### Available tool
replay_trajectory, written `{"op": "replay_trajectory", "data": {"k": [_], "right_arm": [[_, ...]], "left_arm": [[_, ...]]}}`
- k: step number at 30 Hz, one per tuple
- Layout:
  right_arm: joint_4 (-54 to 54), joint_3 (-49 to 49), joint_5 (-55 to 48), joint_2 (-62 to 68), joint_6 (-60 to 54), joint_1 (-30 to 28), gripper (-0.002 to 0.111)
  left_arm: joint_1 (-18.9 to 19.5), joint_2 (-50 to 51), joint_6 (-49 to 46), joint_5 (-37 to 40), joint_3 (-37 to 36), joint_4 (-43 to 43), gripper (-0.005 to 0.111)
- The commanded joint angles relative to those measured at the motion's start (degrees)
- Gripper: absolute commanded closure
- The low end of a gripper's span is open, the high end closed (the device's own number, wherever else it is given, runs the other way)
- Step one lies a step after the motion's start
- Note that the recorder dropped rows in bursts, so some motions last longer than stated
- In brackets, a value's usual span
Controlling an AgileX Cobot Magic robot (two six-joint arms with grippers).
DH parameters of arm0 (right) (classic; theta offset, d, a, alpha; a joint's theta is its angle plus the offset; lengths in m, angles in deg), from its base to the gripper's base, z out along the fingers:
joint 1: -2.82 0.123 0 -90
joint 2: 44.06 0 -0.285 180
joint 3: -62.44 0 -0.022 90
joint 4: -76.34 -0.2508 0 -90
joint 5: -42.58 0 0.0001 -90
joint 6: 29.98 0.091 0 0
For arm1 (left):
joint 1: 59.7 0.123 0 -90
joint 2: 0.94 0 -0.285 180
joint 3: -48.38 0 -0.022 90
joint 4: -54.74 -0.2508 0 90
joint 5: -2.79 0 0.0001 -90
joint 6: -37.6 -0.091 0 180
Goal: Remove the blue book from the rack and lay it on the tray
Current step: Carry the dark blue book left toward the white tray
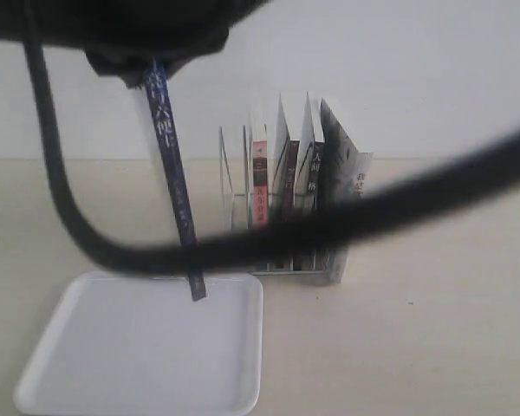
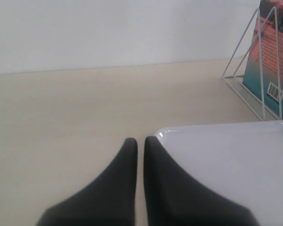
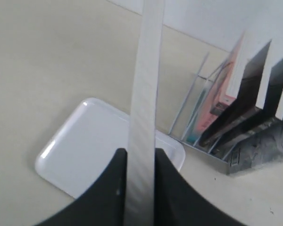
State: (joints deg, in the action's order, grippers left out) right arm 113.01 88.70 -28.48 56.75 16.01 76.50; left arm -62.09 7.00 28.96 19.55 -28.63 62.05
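Observation:
The blue book point(image 1: 172, 186) hangs spine-on and tilted, its lower corner just over the back edge of the white tray point(image 1: 147, 355). My right gripper point(image 1: 147, 65) holds the book's top end. In the right wrist view this gripper point(image 3: 140, 151) is shut on the book's pale page edge point(image 3: 144, 94), above the tray point(image 3: 89, 141). To the right of the hanging book stands the wire rack point(image 1: 234, 186), whose left slots are empty. My left gripper point(image 2: 137, 140) is shut on nothing, low beside a corner of the tray point(image 2: 236, 155).
The rack point(image 3: 193, 101) holds a pink-spined book point(image 1: 259, 182), dark books point(image 1: 312, 191) and a grey marbled book point(image 1: 351, 199). A black cable point(image 1: 373, 212) loops across the exterior view and hides part of the rack. The pink-and-teal cover point(image 2: 273, 61) shows behind the rods.

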Motion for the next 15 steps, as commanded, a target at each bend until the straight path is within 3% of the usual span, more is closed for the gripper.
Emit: {"op": "replay_trajectory", "data": {"k": [1,10,15], "right_arm": [[5.72,-8.33,1.09,-0.38,10.21,0.24,0.108],[9.92,-21.02,7.85,0.49,23.05,0.24,0.108],[13.71,-21.16,9.26,6.99,25.52,0.11,0.108]], "left_arm": [[0.13,-0.15,-0.06,-0.05,-0.21,-0.30,0.103],[0.13,-0.15,-0.06,-0.05,-0.21,-0.30,0.103],[0.13,-0.15,-0.06,-0.05,-0.21,-0.30,0.103]]}}
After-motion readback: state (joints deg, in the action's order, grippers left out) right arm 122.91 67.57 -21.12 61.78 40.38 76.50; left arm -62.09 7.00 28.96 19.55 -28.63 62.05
